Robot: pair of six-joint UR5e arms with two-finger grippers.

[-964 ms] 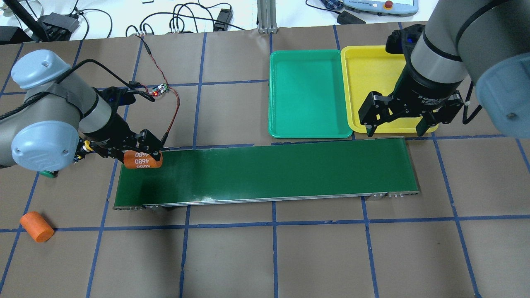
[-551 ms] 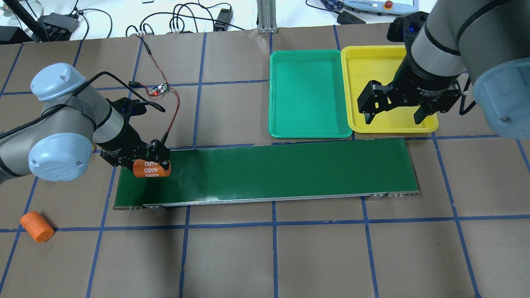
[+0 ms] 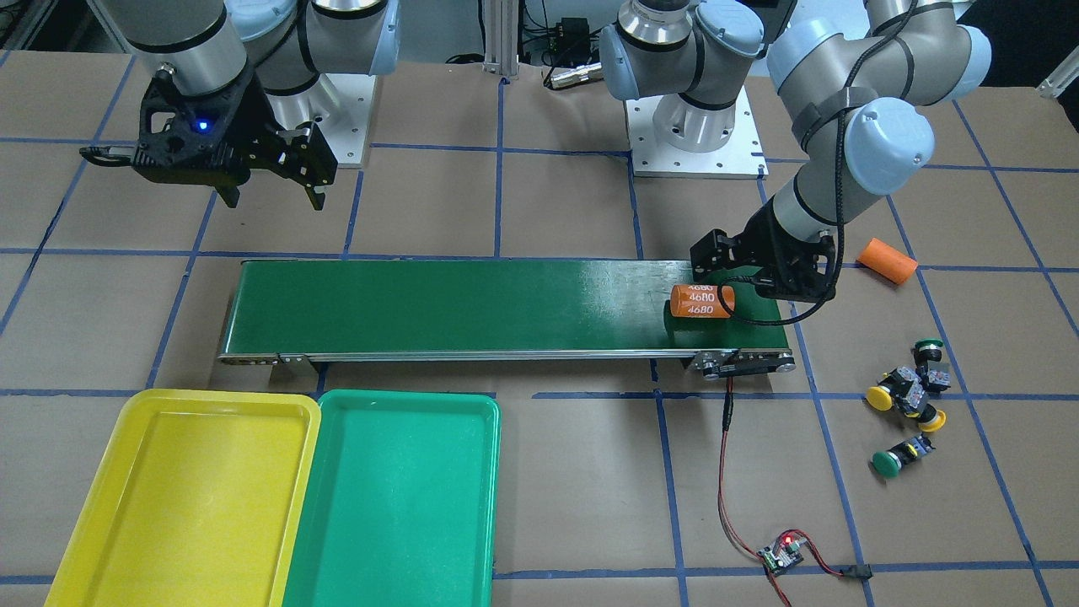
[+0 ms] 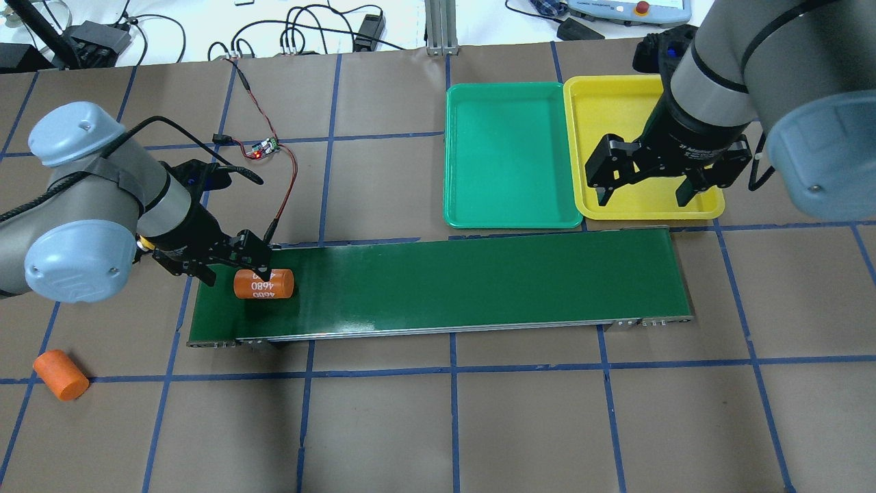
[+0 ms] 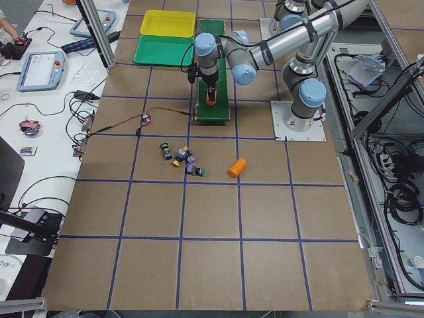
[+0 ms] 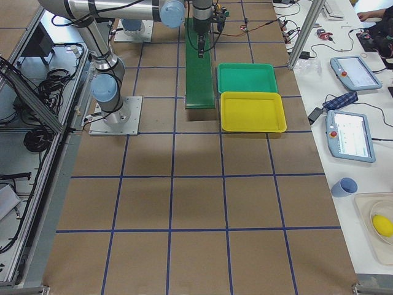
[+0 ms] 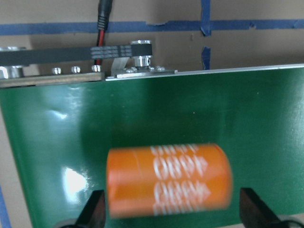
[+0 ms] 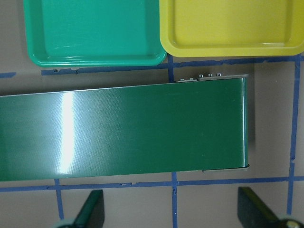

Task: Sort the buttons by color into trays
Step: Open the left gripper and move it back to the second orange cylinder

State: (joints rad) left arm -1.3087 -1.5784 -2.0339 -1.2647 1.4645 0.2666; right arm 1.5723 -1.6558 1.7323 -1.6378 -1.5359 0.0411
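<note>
Several buttons point(image 3: 906, 396) with yellow and green caps lie in a loose cluster on the brown table, beside the belt's end near my left arm; the overhead view hides them behind that arm. My left gripper point(image 4: 236, 270) is open over that end of the belt. An orange "4680" cylinder point(image 4: 263, 283) lies on the belt between its fingers point(image 7: 92, 211) with a gap on each side. The green tray point(image 4: 510, 154) and yellow tray point(image 4: 616, 109) sit side by side, holding nothing. My right gripper point(image 4: 640, 188) hangs open high above the belt's right end.
The long dark-green conveyor belt point(image 4: 479, 274) runs across the middle of the table. A second orange cylinder point(image 4: 61, 375) lies on the table at the front left. A small circuit board point(image 4: 263, 147) with red wire leads to the belt's left end.
My left gripper carried the orange cylinder onto the belt and opened, leaving it lying there. My right gripper drifted slightly left and back over the belt's right end, still open.
</note>
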